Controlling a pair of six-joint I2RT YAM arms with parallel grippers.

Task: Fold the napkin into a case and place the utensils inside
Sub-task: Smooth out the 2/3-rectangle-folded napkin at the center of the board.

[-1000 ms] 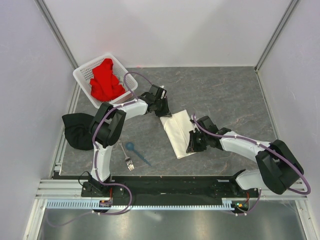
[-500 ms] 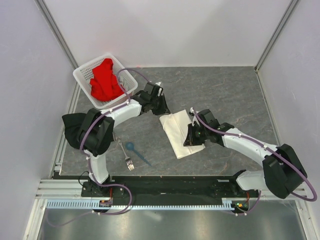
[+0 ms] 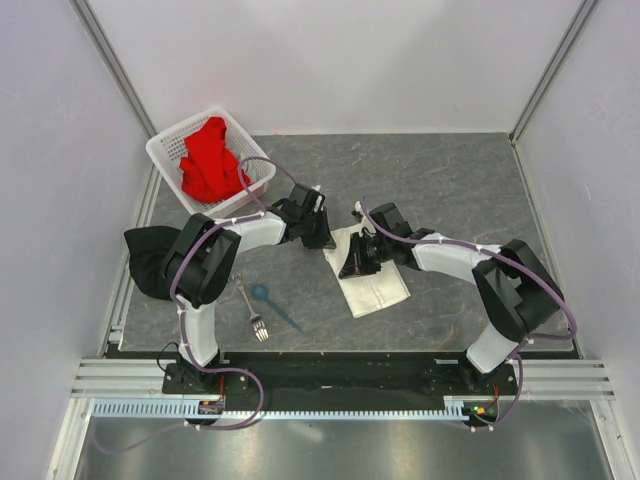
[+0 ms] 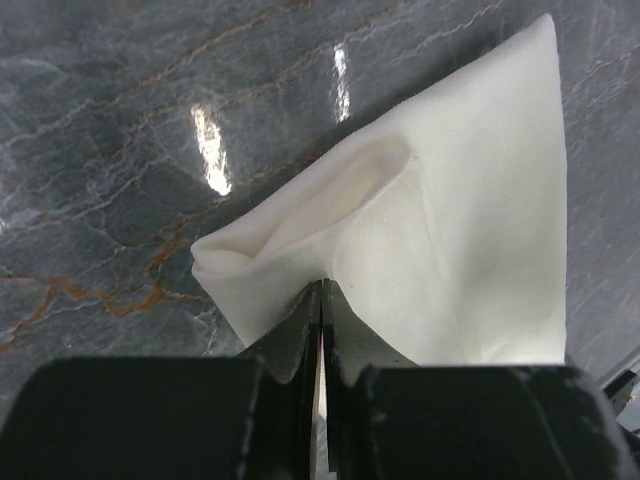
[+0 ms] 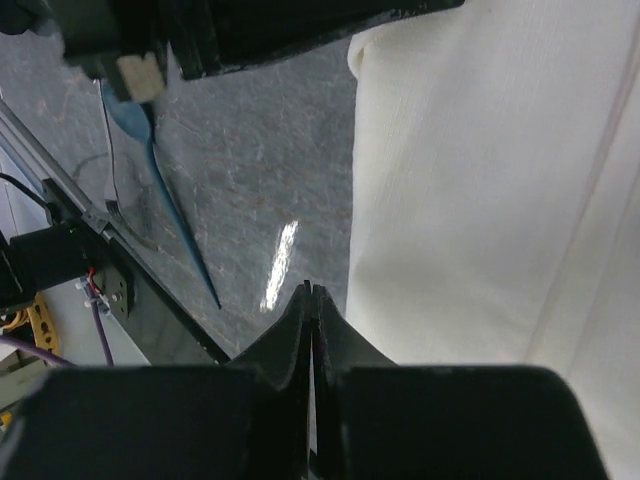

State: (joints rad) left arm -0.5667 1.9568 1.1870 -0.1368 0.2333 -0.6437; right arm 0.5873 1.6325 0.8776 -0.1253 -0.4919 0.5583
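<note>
The cream-white napkin (image 3: 380, 288) lies as a layered rectangle at the table's middle. My left gripper (image 3: 322, 237) is shut on its far-left corner; in the left wrist view the gripper (image 4: 322, 286) pinches a raised fold of the napkin (image 4: 470, 220). My right gripper (image 3: 351, 268) is shut at the napkin's left long edge; in the right wrist view the gripper (image 5: 312, 289) sits beside the napkin (image 5: 480, 180). The silver fork (image 3: 252, 310) and the blue spoon (image 3: 274, 304) lie to the left of the napkin. The spoon also shows in the right wrist view (image 5: 160, 180).
A white perforated basket (image 3: 165, 152) with a red cloth (image 3: 210, 160) stands at the back left. A black cloth (image 3: 150, 262) lies at the left edge. The frame rail (image 3: 330, 365) runs along the near edge.
My right gripper has moved left across the napkin, from its middle to its left edge. My left gripper has shifted slightly nearer and stays on the corner.
</note>
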